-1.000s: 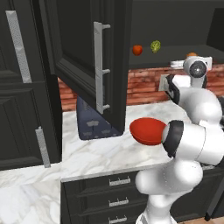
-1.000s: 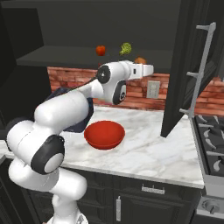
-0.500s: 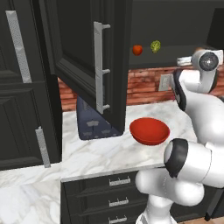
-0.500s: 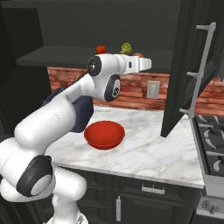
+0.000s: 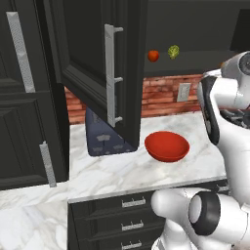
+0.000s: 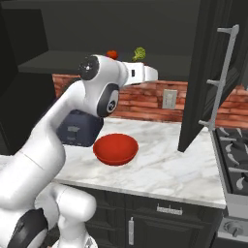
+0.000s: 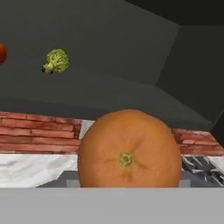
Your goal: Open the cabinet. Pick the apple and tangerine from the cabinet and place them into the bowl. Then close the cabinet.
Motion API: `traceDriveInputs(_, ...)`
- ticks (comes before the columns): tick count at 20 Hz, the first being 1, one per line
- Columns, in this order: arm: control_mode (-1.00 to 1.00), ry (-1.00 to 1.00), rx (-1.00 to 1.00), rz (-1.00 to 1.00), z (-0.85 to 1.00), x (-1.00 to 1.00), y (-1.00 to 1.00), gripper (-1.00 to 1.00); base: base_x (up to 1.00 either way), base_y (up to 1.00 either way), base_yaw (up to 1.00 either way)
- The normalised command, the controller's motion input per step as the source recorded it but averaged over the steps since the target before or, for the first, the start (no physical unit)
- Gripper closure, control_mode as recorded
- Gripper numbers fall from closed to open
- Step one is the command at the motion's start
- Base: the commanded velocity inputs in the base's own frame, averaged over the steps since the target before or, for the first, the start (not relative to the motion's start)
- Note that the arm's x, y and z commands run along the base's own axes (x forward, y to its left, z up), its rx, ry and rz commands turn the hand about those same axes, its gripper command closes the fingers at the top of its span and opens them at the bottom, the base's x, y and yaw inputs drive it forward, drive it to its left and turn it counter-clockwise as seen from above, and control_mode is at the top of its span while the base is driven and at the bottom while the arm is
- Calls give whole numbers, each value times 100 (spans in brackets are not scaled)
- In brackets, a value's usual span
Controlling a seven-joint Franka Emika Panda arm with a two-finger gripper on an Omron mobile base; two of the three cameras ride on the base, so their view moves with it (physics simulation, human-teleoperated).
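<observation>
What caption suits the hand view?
Round orange tangerine looms close; small red apple and bumpy yellow-green item sit on the black cabinet shelf beyond.

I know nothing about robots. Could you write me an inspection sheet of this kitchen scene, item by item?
Surface: white marble counter, brick wall behind.
Cabinet: cabinet doors open.
Apple: apple on the cabinet shelf.
Tangerine: tangerine close in front of the hand camera; whether it is gripped cannot be told.
Bowl: bowl on the counter, nothing in it.
Clutter: yellow-green bumpy item beside the apple; toaster under the open door.
Gripper: raised at shelf height; jaws hidden.
Cables: nothing seen.
Surroundings: stove at the right, drawers below.
</observation>
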Motion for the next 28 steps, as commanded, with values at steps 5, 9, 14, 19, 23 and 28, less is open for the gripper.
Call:
traceDriveInputs(5, -100, 20, 2, 24, -84, -87, 81, 100, 0, 0, 0)
traceDriveInputs(9, -100, 30, 10, 15, -100, -17, 84, 100, 0, 0, 0)
traceDriveInputs(14, -100, 31, 2, 5, -93, 0, 98, 100, 0, 0, 0)
traceDriveInputs(19, -100, 46, -4, 0, -63, 27, 54, 100, 0, 0, 0)
traceDriveInputs(23, -100, 5, 0, 1, -4, 1, 1, 100, 0, 0, 0)
traceDriveInputs(28, -100, 1, 0, 0, -11, 54, -4, 100, 0, 0, 0)
